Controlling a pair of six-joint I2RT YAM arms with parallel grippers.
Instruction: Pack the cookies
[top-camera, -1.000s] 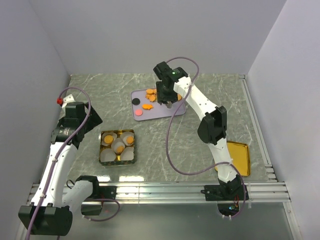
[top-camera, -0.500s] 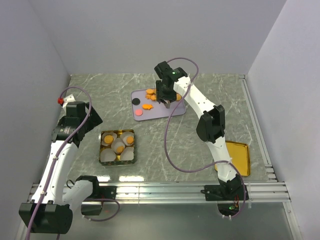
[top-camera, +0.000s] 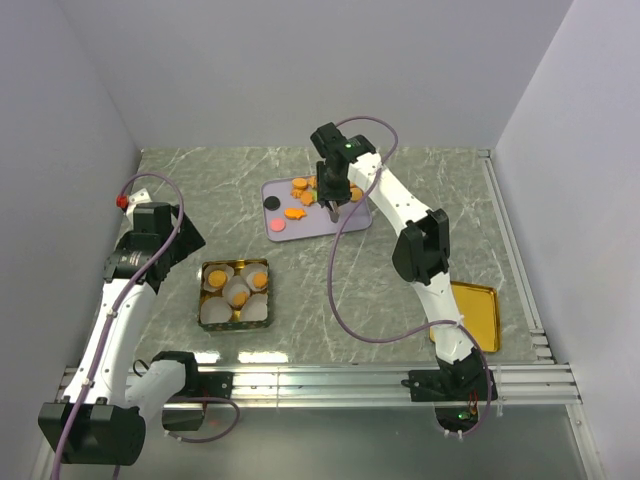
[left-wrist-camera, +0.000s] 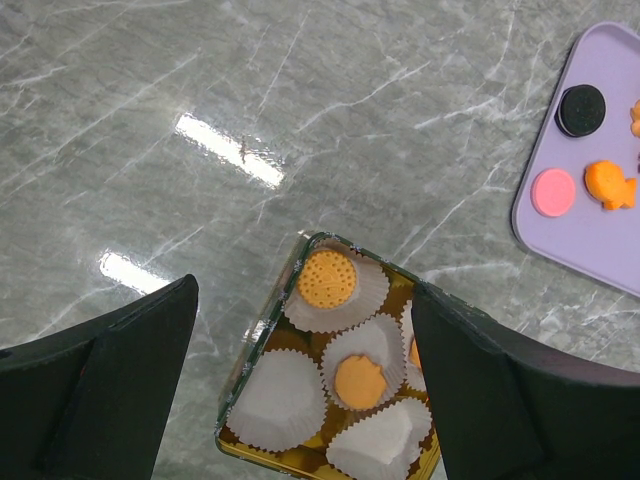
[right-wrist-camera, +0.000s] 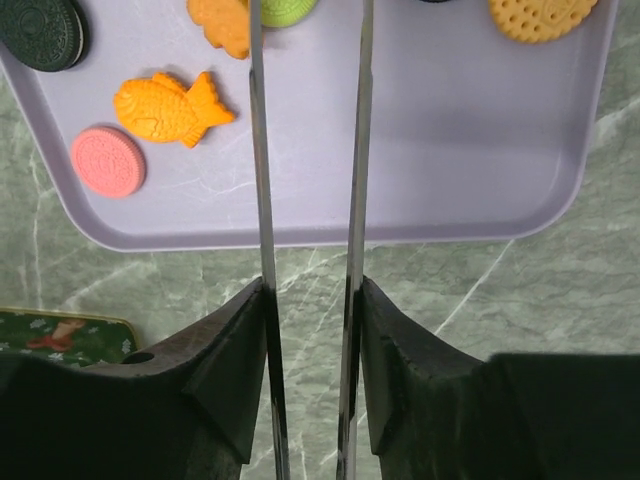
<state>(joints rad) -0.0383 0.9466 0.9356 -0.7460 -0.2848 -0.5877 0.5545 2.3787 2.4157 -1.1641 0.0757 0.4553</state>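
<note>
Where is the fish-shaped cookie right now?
In the top view, the fish-shaped cookie sits on the left part of the purple tray, just right of the pink cookie and the black cookie.

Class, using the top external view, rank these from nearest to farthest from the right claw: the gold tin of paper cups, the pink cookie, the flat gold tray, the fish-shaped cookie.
1. fish-shaped cookie, on the purple tray, just left of the right claw.
2. pink cookie, at that tray's near left corner.
3. gold tin, off the tray, nearer the left arm.
4. flat gold tray, far right, by the table's near edge.
</note>
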